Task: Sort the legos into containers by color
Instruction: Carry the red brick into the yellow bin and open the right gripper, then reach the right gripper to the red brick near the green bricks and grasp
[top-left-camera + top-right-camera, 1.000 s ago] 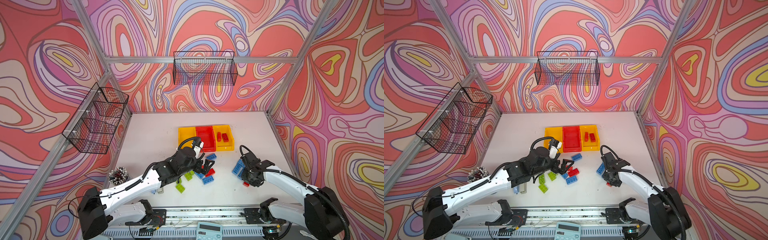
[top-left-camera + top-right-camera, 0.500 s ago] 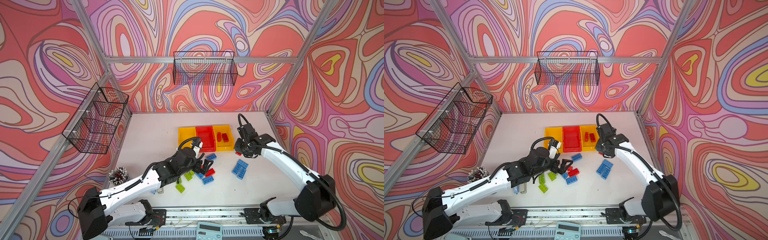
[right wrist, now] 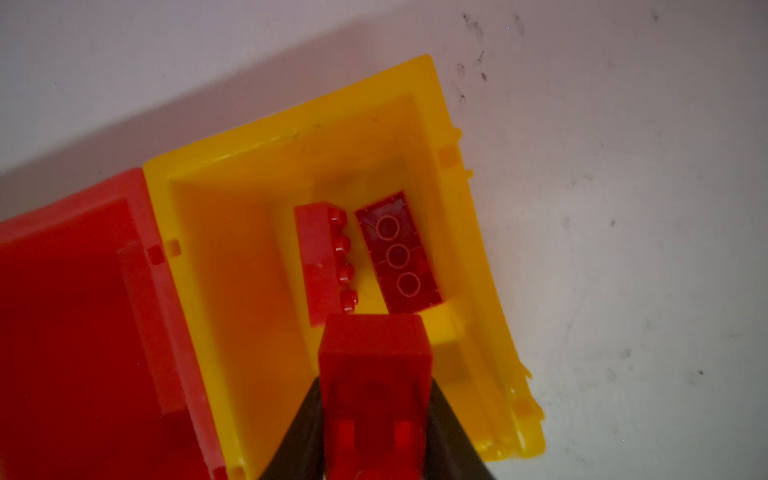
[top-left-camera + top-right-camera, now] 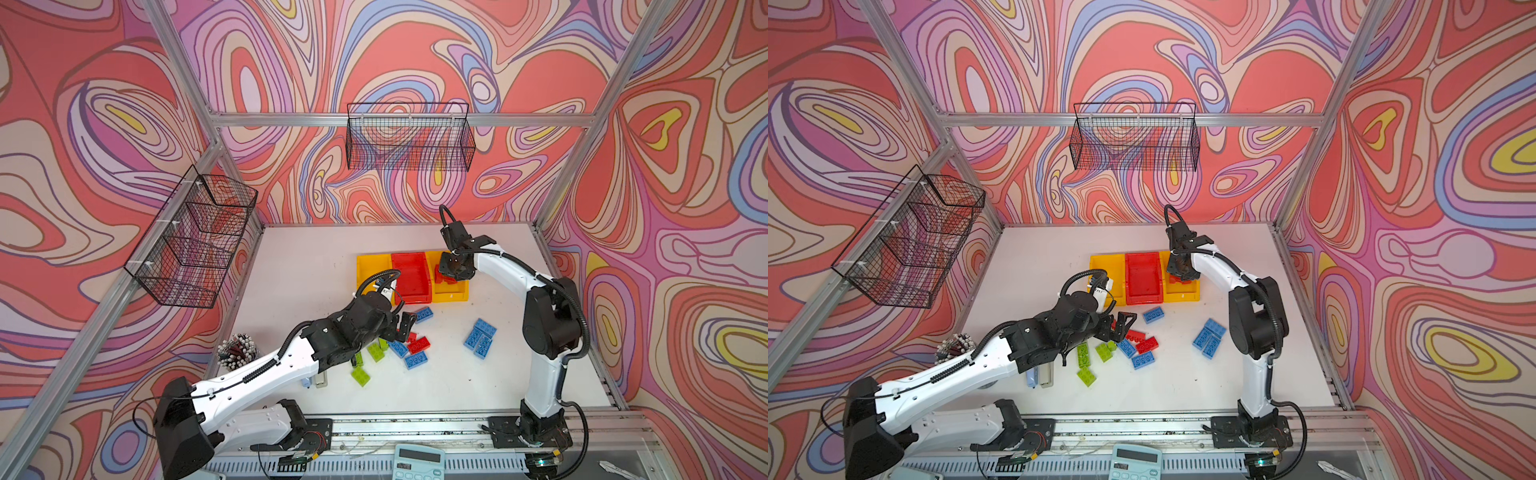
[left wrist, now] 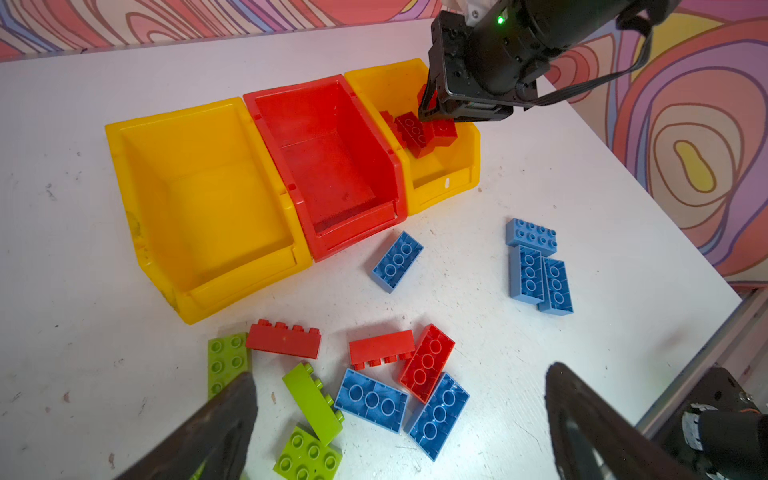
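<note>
At the centre of both top views, three bins stand side by side on the tabletop (image 4: 311,257): a left yellow bin (image 4: 370,264), a red bin (image 4: 409,270) and a right yellow bin (image 4: 451,296). The right gripper (image 4: 452,274) hangs over the right yellow bin, and from above I cannot tell how its fingers stand. Lower in the frame, the left gripper (image 4: 1122,325) hovers over loose bricks (image 4: 1144,347) in red, blue and green. Three blue bricks (image 4: 1209,337) lie touching one another to the right of that pile, apart from it.

In the left wrist view, the left gripper (image 5: 401,374) is spread wide above the loose bricks and grips nothing. Beyond the pile, the right gripper (image 5: 436,110) reaches into the right yellow bin (image 5: 440,183) with the held brick (image 5: 444,133), a red one, at its tips.

In the right wrist view, the right gripper (image 3: 374,384) has the held brick (image 3: 374,353) between its fingers, both touching its sides, above the bin's floor. Two lying bricks, both red, rest in that bin: one on its side (image 3: 320,266), one studs down (image 3: 399,253). The red bin (image 3: 62,311) touches the yellow one (image 3: 232,249).
</note>
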